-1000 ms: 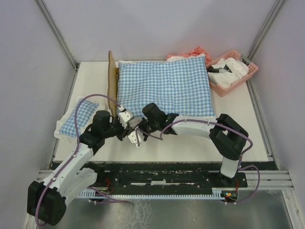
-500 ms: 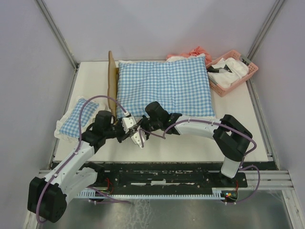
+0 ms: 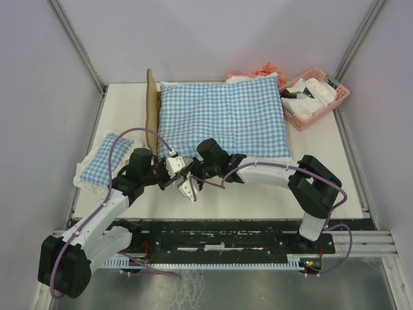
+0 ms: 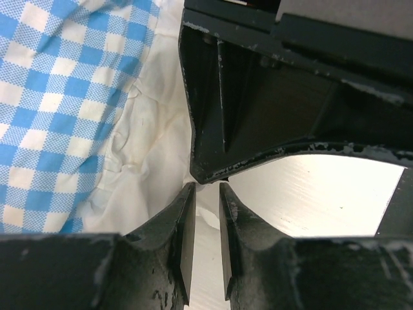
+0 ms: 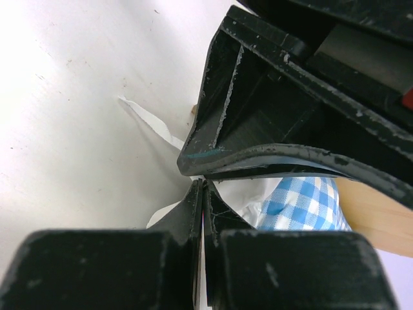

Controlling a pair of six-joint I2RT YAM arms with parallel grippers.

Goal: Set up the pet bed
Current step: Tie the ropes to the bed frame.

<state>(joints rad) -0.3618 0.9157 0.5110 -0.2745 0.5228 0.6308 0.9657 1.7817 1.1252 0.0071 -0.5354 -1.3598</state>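
Right gripper [image 5: 199, 186]: fingers pressed flat together, clamped on the white frill [image 5: 235, 194] at the near-left corner of the checked cushion [image 3: 222, 119]. Left gripper [image 4: 206, 190]: jaws a slit apart, nose to nose with the right one, nothing visibly pinched (frill just beyond the tips). Both low over the table [image 3: 258, 197], at the cushion's near edge.

Pet bed [image 3: 152, 110]: mid-table toward the far side, almost wholly buried under the cushion. Showing only as a thin light-brown wooden board on edge along the cushion's left side, presumably the headboard; rails and base hidden. A sliver of pale wood also in the right wrist view, just behind the frill.

Handling, judged: rigid wood frame, likely light enough to skid on the smooth tabletop if nudged, not fragile. Best held across a side rail or the headboard's top edge, thin enough for the jaws. Smooth wood, so a firm squeeze. Cushion soft and floppy, liable to drag the frame along when tugged by the frill.

Around it: small checked pillow [image 3: 104, 161] at left, near the left arm; pink basket [image 3: 308, 120] at far right, well apart.
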